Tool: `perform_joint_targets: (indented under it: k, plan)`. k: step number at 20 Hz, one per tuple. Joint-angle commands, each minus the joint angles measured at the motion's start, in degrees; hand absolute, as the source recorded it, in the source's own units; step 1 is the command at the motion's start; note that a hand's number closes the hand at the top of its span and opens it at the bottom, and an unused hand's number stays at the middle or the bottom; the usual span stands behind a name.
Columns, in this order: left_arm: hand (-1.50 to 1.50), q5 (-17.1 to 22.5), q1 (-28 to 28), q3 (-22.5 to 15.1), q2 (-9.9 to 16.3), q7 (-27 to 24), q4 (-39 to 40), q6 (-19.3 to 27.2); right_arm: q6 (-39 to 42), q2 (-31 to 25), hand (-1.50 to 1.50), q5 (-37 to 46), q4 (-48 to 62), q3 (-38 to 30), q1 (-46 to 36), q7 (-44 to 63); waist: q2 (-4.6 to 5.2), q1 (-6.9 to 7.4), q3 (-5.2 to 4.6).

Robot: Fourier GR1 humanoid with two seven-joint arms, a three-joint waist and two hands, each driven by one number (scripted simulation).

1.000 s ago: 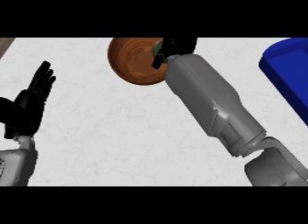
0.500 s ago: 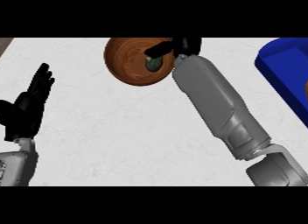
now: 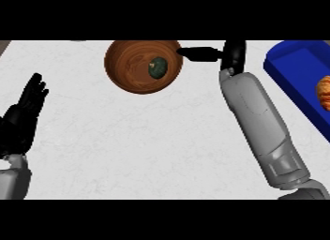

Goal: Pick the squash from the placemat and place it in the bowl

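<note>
— Black, the right hand point(image 3: 223, 52) shows at the far edge of the white counter point(image 3: 147, 140), at the end of a long grey forearm point(image 3: 261, 126) that runs up from the near right. What are its fingers doing?

— The thumb or a finger points straight out to the left, toward the bowl's rim, and nothing is held in it; the hand is open. The rest of it is cut off by the far edge.

— And just left of that hand?

— A brown wooden bowl point(image 3: 137, 70), tilted toward the viewer. The squash point(image 3: 157, 67), dark green and small, lies inside it, toward its right side.

— Where is the tray?

— The blue tray point(image 3: 292, 70) lies at the far right, well apart from the bowl. A croissant point(image 3: 328, 92) sits on it.

— The other hand?

— The left hand point(image 3: 19, 122) rests at the near left edge, fingers straight and up, open.
</note>
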Motion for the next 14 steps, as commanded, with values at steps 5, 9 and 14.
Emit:
perform_joint_targets:
  k: [5, 9, 14]
  plan:
    - [0.0, 0.3, 0.1, 1.5, 0.4, -0.2, 0.5, -0.4, 12.0, -6.8, -1.5, -5.8, -24.2, 0.8, 21.4, 0.4, -0.37, -1.5, -0.06]
    - [0.0, 0.5, 0.7, 1.7, 0.3, 0.8, -1.1, -0.5, 17.9, -7.8, -1.5, -12.0, -36.3, -0.7, 30.2, 0.2, -0.31, -1.19, -0.06]
    - [0.0, 0.3, 1.2, 1.0, -0.6, 2.3, -3.2, -1.8, 17.4, -5.9, -1.5, -12.9, -43.9, -0.2, 33.8, 1.3, -0.02, -0.11, -0.06]
